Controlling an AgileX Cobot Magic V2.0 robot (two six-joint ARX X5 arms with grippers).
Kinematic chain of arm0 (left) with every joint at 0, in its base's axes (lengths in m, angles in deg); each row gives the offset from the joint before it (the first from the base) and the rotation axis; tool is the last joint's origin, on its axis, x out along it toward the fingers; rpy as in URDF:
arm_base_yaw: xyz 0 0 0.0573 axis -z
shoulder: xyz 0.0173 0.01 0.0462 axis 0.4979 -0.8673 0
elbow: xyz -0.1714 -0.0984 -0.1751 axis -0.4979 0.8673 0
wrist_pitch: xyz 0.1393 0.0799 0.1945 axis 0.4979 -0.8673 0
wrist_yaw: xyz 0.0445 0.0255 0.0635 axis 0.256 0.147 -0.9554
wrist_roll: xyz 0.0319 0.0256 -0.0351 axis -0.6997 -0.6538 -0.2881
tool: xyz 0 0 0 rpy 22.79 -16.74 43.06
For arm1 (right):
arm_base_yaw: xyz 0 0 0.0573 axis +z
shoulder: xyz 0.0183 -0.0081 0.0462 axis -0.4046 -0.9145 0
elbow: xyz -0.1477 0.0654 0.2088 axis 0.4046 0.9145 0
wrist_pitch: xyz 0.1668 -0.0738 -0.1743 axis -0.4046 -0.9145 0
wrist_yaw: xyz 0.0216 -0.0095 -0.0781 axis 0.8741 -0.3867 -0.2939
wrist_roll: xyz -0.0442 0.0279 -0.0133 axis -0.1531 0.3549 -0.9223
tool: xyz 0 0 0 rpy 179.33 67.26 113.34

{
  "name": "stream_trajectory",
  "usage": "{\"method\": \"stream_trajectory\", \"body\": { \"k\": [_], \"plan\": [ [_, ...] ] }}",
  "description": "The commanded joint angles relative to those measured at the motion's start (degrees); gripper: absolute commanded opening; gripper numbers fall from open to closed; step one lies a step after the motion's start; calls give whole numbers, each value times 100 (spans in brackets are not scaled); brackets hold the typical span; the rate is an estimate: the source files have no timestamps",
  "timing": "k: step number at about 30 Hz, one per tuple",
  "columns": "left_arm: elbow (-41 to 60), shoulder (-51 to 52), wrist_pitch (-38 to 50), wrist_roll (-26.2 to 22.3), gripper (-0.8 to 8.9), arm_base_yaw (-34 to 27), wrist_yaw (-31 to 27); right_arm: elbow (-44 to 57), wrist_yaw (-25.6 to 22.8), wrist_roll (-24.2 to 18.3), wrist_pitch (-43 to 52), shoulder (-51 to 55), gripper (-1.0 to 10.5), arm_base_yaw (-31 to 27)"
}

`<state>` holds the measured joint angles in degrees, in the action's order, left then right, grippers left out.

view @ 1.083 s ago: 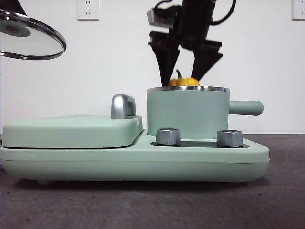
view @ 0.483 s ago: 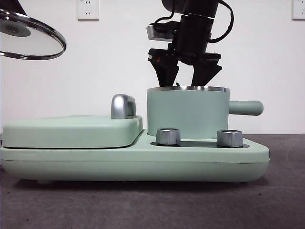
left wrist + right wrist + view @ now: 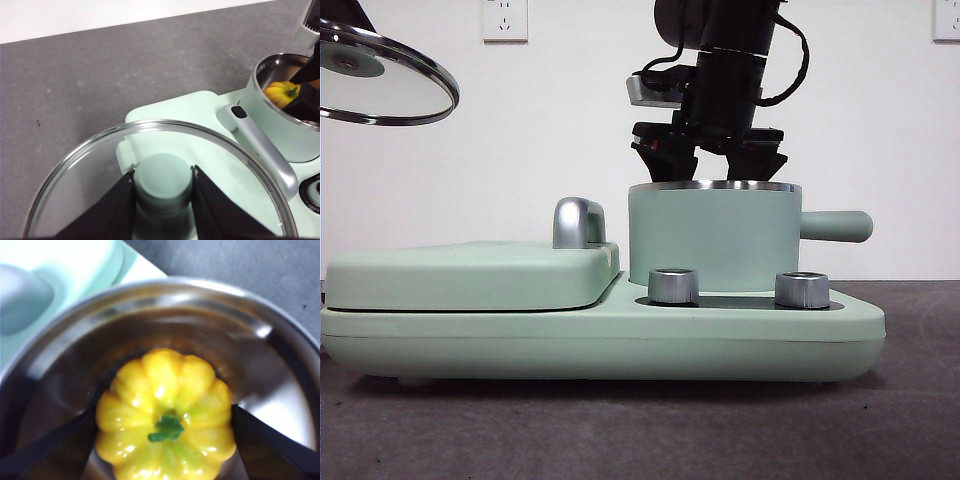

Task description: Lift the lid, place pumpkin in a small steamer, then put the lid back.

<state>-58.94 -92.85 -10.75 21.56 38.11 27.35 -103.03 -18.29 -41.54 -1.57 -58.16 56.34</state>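
The small steamer (image 3: pixel 715 240) stands on the right of the mint-green base, its side handle pointing right. My right gripper (image 3: pixel 708 165) reaches down into it from above, its jaws below the steel rim. In the right wrist view the pumpkin (image 3: pixel 165 410) sits inside the steel pot (image 3: pixel 150 305), and both jaws of the right gripper (image 3: pixel 164 415) are open at its sides. The pot wall hides the pumpkin in the front view. High at the far left, the lid (image 3: pixel 380 85) hangs tilted in the air. My left gripper (image 3: pixel 163 171) is shut on the lid's green knob (image 3: pixel 163 185). The pumpkin (image 3: pixel 280 92) also shows in the left wrist view.
A flat mint-green griddle cover (image 3: pixel 470 275) with a steel handle (image 3: pixel 578 222) fills the left half of the base (image 3: pixel 600 345). Two steel knobs (image 3: pixel 673 285) (image 3: pixel 802 289) stand in front of the pot. Dark grey tabletop lies around the unit.
My right gripper has gone down, and the pumpkin has dropped below the pot's rim and out of the front view. The held lid has not moved.
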Motion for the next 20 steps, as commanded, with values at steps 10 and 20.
{"method": "stream_trajectory", "body": {
  "k": [10,20],
  "plan": [
    [-79,-4,160,4,10,-4,9,-59,151,-26,28,-271,373,-33],
    [-79,-7,155,22,10,-4,9,-83,299,-72,9,-216,480,-42]
  ]
}}
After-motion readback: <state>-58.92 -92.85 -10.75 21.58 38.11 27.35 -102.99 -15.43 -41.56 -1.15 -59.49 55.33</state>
